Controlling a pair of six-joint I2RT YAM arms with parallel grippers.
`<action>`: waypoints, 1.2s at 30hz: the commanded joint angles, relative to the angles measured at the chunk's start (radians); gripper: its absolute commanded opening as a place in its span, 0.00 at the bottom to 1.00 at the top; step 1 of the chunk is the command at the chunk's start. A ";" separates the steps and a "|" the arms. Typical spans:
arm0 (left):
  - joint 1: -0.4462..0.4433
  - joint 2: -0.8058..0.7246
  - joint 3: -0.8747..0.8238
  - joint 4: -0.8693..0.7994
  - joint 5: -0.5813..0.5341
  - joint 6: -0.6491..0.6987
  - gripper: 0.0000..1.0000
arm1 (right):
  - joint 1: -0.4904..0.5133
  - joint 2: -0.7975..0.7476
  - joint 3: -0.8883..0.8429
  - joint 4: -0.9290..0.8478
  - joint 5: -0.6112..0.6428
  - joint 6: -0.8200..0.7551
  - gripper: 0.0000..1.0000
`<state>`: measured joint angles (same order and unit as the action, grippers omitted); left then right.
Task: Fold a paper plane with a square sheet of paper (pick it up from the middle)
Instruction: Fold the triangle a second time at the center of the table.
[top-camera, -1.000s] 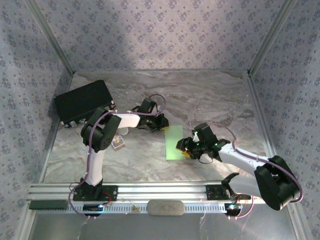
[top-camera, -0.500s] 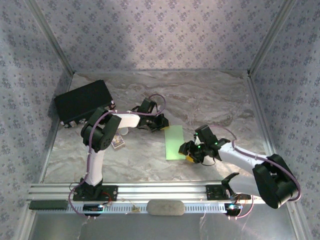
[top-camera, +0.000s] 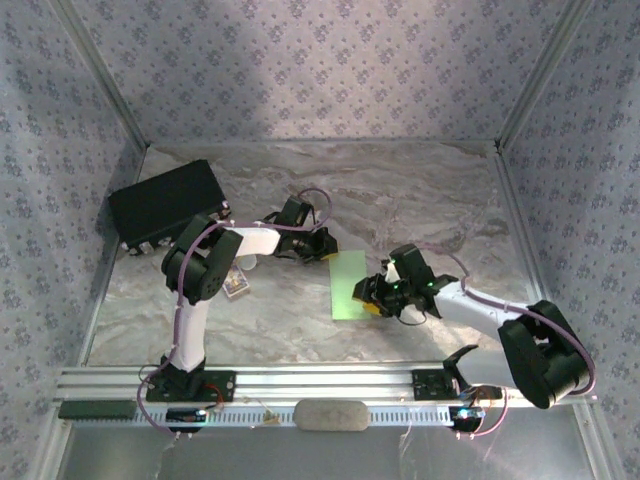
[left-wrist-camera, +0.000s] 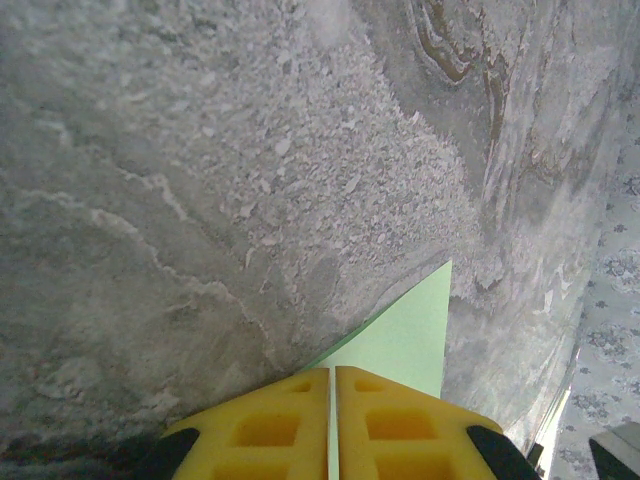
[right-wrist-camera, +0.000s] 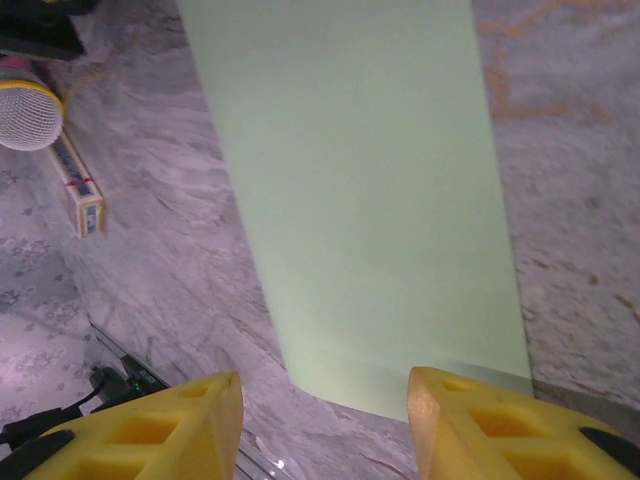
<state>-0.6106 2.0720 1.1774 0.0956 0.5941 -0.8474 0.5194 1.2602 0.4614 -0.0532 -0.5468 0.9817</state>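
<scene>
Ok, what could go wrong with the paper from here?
The right pincer is open astride an edge of the paper; closing against the table could bunch it rather than lift it. The shut left pincer sits at just one corner, so the paper may pivot and skew the fold.

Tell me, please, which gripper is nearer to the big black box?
Left. The left gripper is at the far corner of the green paper, right of the black box; the right gripper is farther off, at the paper's right edge.
</scene>
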 joint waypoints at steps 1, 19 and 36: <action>-0.030 0.051 -0.043 -0.079 -0.016 0.005 0.10 | -0.001 0.011 0.053 -0.057 -0.006 -0.032 0.48; -0.029 0.045 -0.036 -0.108 -0.020 0.025 0.10 | 0.195 -0.039 -0.099 0.096 0.128 0.260 0.57; -0.030 0.045 -0.032 -0.110 -0.022 0.024 0.10 | 0.145 -0.038 -0.079 0.183 0.199 0.222 0.57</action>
<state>-0.6106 2.0693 1.1702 0.1055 0.5941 -0.8459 0.6746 1.2369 0.3634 0.1486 -0.3779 1.2377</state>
